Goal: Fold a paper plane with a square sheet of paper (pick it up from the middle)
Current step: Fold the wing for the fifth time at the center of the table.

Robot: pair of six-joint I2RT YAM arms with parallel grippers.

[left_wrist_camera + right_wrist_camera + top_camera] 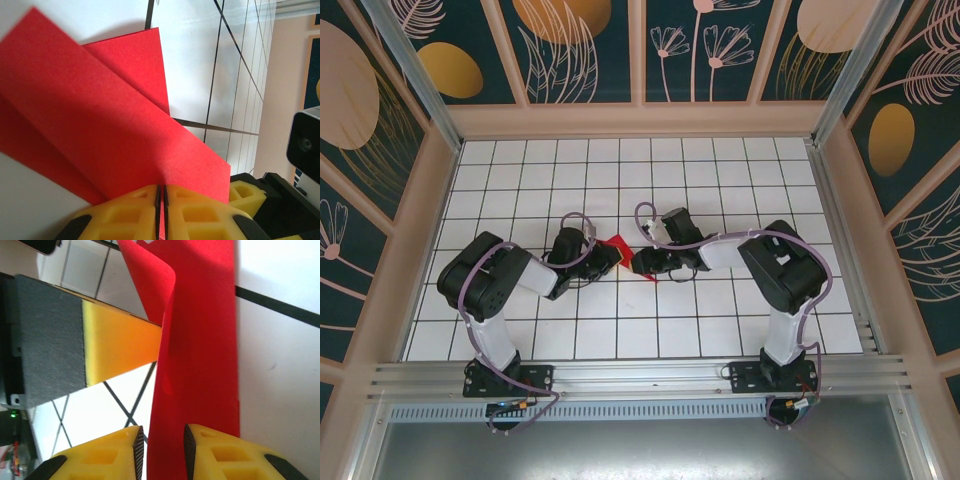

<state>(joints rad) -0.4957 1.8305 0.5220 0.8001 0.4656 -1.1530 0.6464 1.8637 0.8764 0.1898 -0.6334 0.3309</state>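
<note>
The red sheet of paper (623, 245) is folded into overlapping flaps and lies on the white grid table (620, 180) between the two arms. My left gripper (610, 256) is shut on it; in the left wrist view the yellow pads (190, 210) pinch a folded edge of the paper (100, 125) at the gripper's tip (162, 192). My right gripper (638, 262) faces it from the right. In the right wrist view its jaws stand apart around a long red strip of the paper (200, 340) that runs between them through the right gripper (160, 440).
The left gripper's yellow and grey finger (115, 347) shows close beside the paper in the right wrist view. Patterned walls (640, 50) and pale frame rails enclose the table. The arm bases (505, 378) sit on the metal rail at the near edge.
</note>
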